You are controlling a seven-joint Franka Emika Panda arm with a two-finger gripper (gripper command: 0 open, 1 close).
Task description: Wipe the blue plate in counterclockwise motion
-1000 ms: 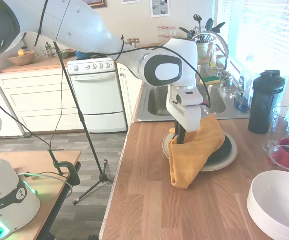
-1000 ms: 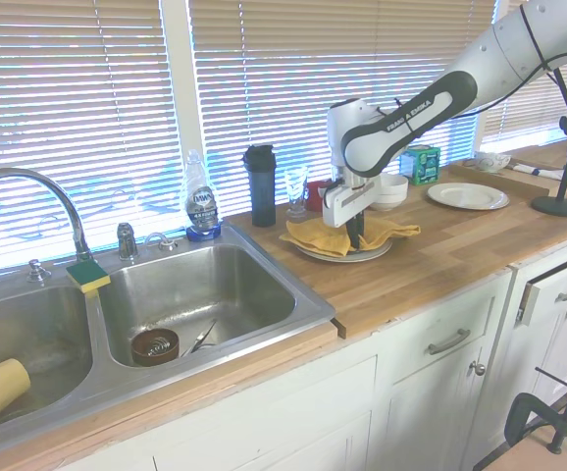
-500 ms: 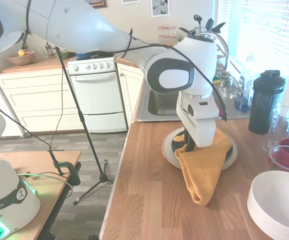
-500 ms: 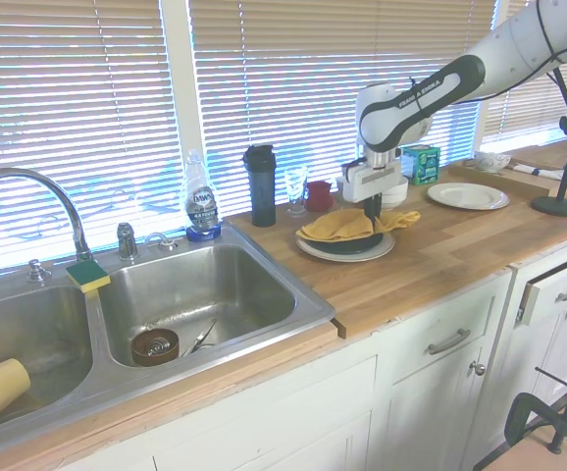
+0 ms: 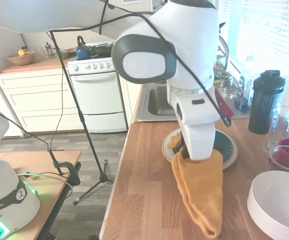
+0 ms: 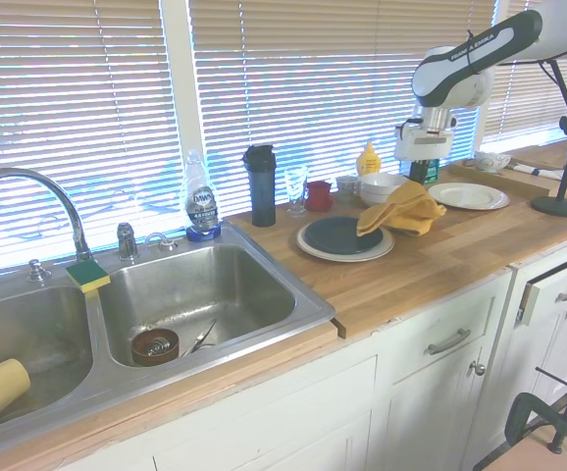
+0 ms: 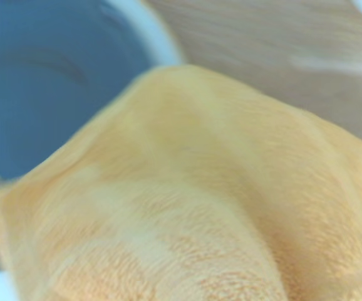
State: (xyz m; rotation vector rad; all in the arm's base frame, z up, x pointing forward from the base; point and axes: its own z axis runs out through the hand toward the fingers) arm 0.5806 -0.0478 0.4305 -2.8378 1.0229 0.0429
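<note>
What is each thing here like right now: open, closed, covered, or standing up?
blue plate, mostly bare, stacked on the cream plate
yellow cloth, bunched up, one end over the blue plate's edge
black bottle, upright, lid on
drawer, slightly open

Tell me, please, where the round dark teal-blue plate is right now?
In the second exterior view the blue plate sits on a larger cream plate on the wooden counter, right of the sink, the yellow cloth overlapping its right edge.
</note>
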